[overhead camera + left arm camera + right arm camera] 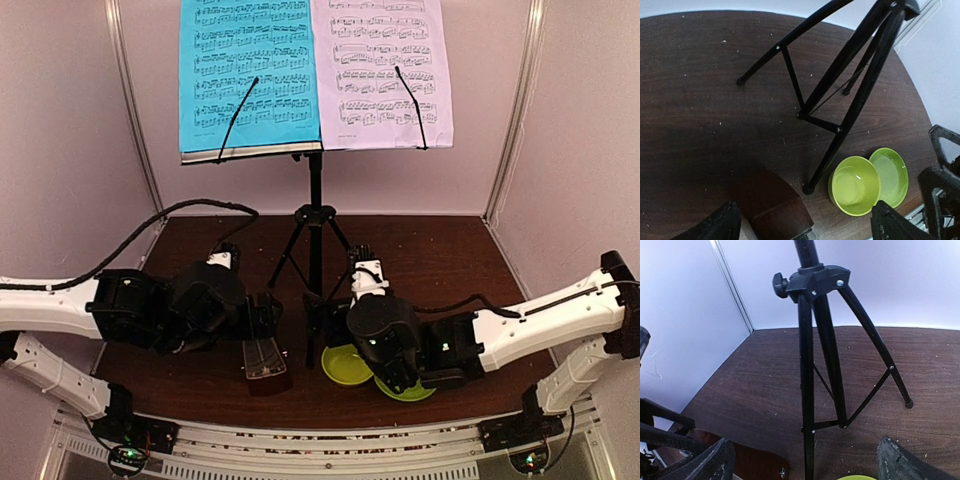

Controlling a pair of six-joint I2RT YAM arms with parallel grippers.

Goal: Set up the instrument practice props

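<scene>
- Top view: the dark brown tabletop (pixel 440 260) sits between pale walls, and a black cable (pixel 150 225) loops along its back left.
- A lime bowl (pixel 345 365) and plate (pixel 410 390) lie at the near right. The plate is partly hidden under the right arm.
- The black stand (pixel 315 190) rises from the middle of the tabletop on spread tripod legs.
- Its perforated desk carries the cyan sheet (pixel 250 70) on the left and the lilac sheet (pixel 385 70) on the right. They lie edge to edge, each pinned by a thin wire arm.
- The brown metronome (pixel 266 365) stands upright near the front, left of the stand's near leg.
- The left claw (pixel 265 315) hangs just above the metronome. The right claw (pixel 325 320) faces it across that near leg, above the bowl.
- Left wrist view: the fingers (pixel 715 225) are spread wide and grip nothing. The metronome's top lies low between them, closer to the left finger.
- The foot of one stand leg rests between the metronome and the bowl.
- The bowl overlaps the plate's edge; whether it rests on it I cannot tell. Pale specks dot the wood.
- Right wrist view: the fingers (pixel 900 460) are also spread wide and bare.
- The stand's pole, knobbed hub and braced legs fill the space straight ahead.
- A corner of the metronome shows at lower left, and a sliver of the bowl's rim at the bottom edge.
</scene>
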